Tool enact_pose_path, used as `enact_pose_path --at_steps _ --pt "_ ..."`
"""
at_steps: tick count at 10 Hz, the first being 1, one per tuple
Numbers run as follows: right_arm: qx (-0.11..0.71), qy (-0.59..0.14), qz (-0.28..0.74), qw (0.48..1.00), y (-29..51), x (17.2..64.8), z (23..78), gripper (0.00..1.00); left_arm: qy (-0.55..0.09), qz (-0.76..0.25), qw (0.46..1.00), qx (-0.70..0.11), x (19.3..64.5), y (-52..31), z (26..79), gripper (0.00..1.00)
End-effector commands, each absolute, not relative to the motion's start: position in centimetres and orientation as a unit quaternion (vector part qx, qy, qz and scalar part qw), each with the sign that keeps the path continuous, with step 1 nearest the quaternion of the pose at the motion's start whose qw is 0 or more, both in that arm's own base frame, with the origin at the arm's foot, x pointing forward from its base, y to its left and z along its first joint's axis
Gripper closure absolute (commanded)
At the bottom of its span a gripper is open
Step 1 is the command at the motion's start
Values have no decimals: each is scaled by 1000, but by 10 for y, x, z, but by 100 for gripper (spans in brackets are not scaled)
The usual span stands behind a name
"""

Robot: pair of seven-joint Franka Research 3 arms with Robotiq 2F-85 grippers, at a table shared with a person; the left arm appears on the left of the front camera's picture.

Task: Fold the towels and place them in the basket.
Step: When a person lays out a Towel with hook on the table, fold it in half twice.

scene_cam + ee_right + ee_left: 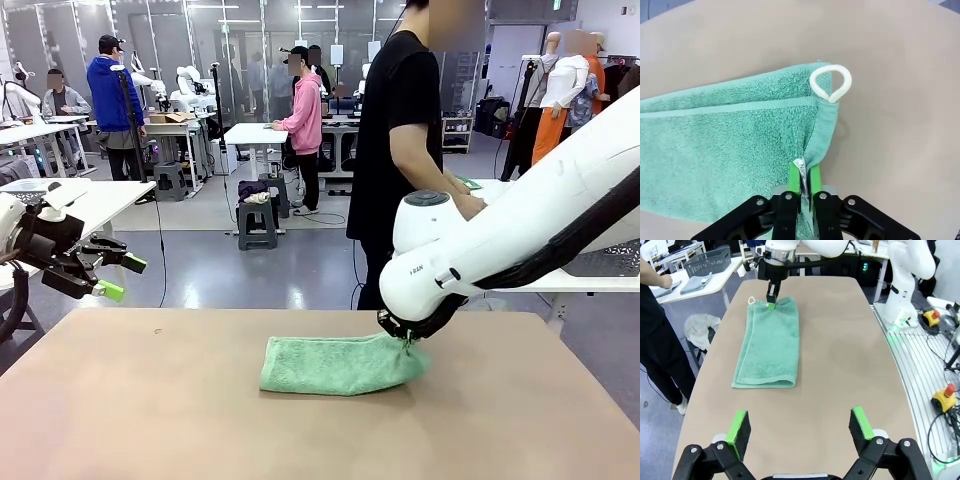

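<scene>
Towel point(335, 365), folded lengthwise, was seen flat at the middle of the table point(120, 410); its short edge beside the white loop point(830, 84) was pinched by the right gripper point(805, 172). Left gripper point(800, 421) was held spread wide, well apart.

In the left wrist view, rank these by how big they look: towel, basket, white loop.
Largest to smallest:
1. towel
2. basket, which is farther from the camera, so its true rank is unsure
3. loop

I note: plain mint-green terry towel point(335, 365), white cord loop point(830, 83) at its corner. Matte tan tabletop point(150, 420). Black left gripper point(799, 412) and right gripper point(805, 170), bright green pads point(739, 426). Dark grey lattice-sided basket point(710, 262).
</scene>
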State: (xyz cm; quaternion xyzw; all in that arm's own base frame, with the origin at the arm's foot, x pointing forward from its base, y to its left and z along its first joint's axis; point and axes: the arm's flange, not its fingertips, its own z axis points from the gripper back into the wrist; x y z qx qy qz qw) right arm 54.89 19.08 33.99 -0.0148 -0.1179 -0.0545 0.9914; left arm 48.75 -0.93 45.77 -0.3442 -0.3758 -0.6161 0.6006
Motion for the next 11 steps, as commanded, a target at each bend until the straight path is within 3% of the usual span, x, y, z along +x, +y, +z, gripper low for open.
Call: enact_pose_path --at_steps 1,5,11 --pt "-27 -129 -39 990 201 546 350 100 -378 -616 602 -340 486 -9 459 0" --pt "-47 -133 -21 990 260 563 354 100 -378 -616 602 -340 486 -9 459 0" --pt "-11 -116 -26 993 366 560 358 100 -378 -616 602 -340 486 -9 459 0"
